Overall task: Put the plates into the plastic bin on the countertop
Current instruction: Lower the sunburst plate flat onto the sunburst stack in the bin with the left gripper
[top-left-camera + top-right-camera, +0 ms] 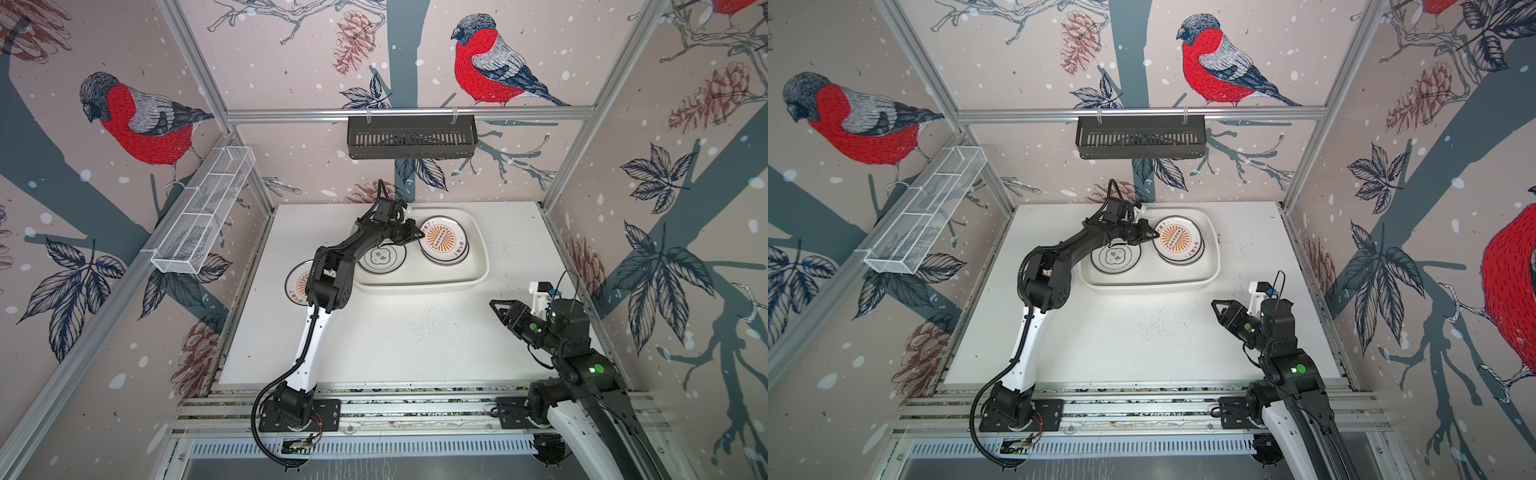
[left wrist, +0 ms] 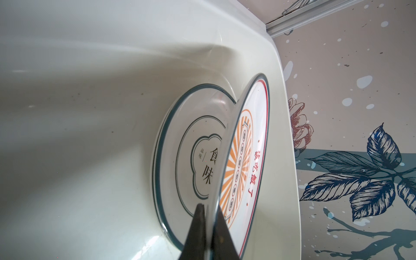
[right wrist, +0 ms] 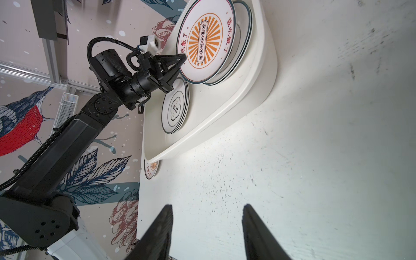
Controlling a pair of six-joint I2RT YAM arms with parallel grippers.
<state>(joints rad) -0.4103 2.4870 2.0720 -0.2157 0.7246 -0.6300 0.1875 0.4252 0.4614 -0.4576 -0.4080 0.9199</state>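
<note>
Left claw: your left claw (image 2: 210, 229) is clamped on the rim of the sunburst plate (image 2: 243, 168), which hangs tilted inside the bin (image 2: 90, 112).
Left wrist view only: you see a clover-outline plate (image 2: 202, 162) lying flat right under the held one. In both top views the held plate covers its face.
Right wrist view only: dark rims under the held plate show as a stack (image 3: 246, 33). Your right claw (image 3: 207, 207) stands open and empty above the bench (image 3: 315, 157).
Top views only: the bin sits at 12 o'clock on the bench and the right claw at 4 o'clock. A stray plate (image 1: 296, 282) lies on the bench at 9 o'clock, near the bin's corner.
Look: white plates with a dark rim line, orange rays and red characters.
Second stack: clover plates (image 1: 381, 258) in the bin's 9 o'clock half.
Around: a black basket (image 1: 411, 137) on the back rail and a mesh basket (image 1: 203, 212) at 10 o'clock.
In the way: your left arm (image 1: 332, 282) hides half the stray plate.
</note>
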